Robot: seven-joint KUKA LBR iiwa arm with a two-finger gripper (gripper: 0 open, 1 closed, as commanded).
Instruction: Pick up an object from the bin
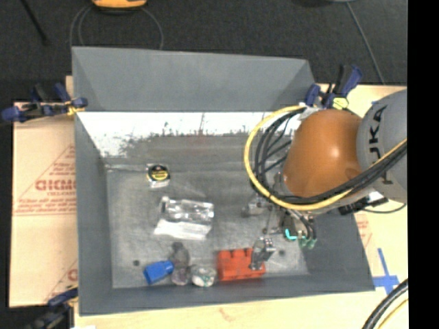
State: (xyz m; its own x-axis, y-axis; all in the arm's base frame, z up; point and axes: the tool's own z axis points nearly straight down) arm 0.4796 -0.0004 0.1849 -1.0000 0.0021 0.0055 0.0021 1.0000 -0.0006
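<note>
bin (130, 232): red block (233, 266), blue cap (158, 272), foil packet (185, 214) | end effector (262, 253) over red block's right end | grip: cannot tell

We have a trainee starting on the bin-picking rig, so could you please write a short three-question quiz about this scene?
1. True or false: the gripper is above the yellow tape measure.
2. Which thing lies nearest the gripper? A) the blue cap B) the red block C) the clear plastic packet
3. Short answer: from which side of the camera view does the arm reach into the bin?

Key: 1 false, it is over the right end of the red block; 2 B; 3 the right.
</note>
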